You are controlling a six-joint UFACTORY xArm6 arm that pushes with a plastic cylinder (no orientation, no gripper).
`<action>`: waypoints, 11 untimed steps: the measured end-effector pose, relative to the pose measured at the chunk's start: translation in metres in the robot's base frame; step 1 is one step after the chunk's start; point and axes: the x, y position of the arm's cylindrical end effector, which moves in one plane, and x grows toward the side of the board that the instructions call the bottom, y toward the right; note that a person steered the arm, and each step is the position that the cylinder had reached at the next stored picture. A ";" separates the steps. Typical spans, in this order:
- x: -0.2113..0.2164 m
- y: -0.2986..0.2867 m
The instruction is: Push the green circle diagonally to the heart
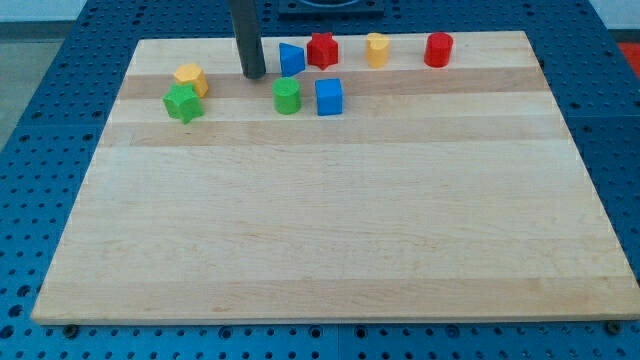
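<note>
The green circle [287, 96] sits near the view's top, left of centre, beside a blue cube [329, 97] on its right. The yellow heart [377, 49] lies further up and to the right, near the board's top edge. My tip [254, 75] rests on the board up and to the left of the green circle, a short gap away, not touching it. A blue triangle [291, 59] stands just right of the rod.
A red star [322, 50] sits between the blue triangle and the yellow heart. A red cylinder [438, 49] is right of the heart. A yellow hexagon [190, 79] touches a green star [183, 103] at the left. The wooden board [330, 230] lies on a blue surface.
</note>
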 end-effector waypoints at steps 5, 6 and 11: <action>0.018 0.053; 0.047 0.087; 0.110 0.030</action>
